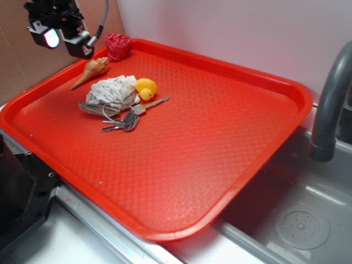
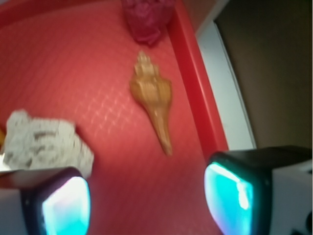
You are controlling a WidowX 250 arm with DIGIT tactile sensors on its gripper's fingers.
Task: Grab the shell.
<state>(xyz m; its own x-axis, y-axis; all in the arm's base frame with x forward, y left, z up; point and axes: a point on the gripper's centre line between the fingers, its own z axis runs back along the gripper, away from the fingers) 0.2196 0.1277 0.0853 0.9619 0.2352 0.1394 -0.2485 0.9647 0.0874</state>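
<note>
The tan-orange spiral shell (image 1: pixel 92 70) lies on the red tray (image 1: pixel 220 143) near its far left edge, its thin point aimed toward the tray's left rim. In the wrist view the shell (image 2: pixel 154 100) lies ahead of the fingers, its point nearest them. My gripper (image 1: pixel 63 39) hangs in the air above and left of the shell, clear of it. It is open and empty: the two glowing cyan pads (image 2: pixel 66 208) stand wide apart with bare tray between them (image 2: pixel 146 205).
A crumpled dark red lump (image 1: pixel 117 46) sits in the tray's far corner just beyond the shell. A whitish cloth lump (image 1: pixel 113 89), a yellow toy (image 1: pixel 146 87), a flat ridged piece and keys (image 1: pixel 124 121) lie right of the shell. A sink with a grey faucet (image 1: pixel 330 104) is at right.
</note>
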